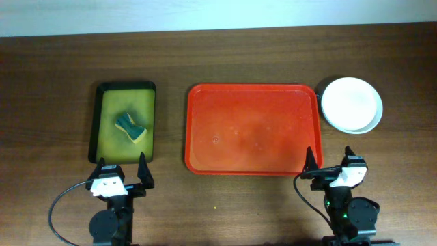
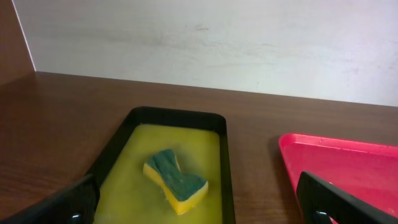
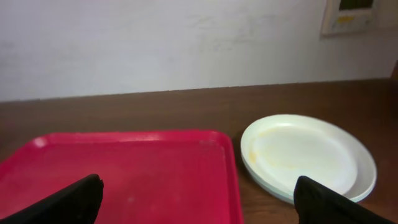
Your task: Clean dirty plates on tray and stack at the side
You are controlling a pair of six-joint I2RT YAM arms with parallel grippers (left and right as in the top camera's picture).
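At the middle of the table (image 1: 218, 55), the red tray (image 1: 252, 130) lies bare, its load judged already cleared. Left of it sits a smaller yellow-green tray (image 1: 106, 147), apparently a washing station. The plates (image 1: 351, 104) are stacked just beside the red tray's far right corner, the white one on top, faintly smeared yellow. Left gripper (image 1: 122, 160) and right gripper (image 1: 329, 153) hang at the near edge, jaws spread and empty. The sponge (image 1: 131, 127) rests inside the smaller tray, which contains any mess.

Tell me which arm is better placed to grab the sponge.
Left. The left gripper sits open just before the yellow-green tray holding the sponge; the right gripper is across the red tray, by the plates.
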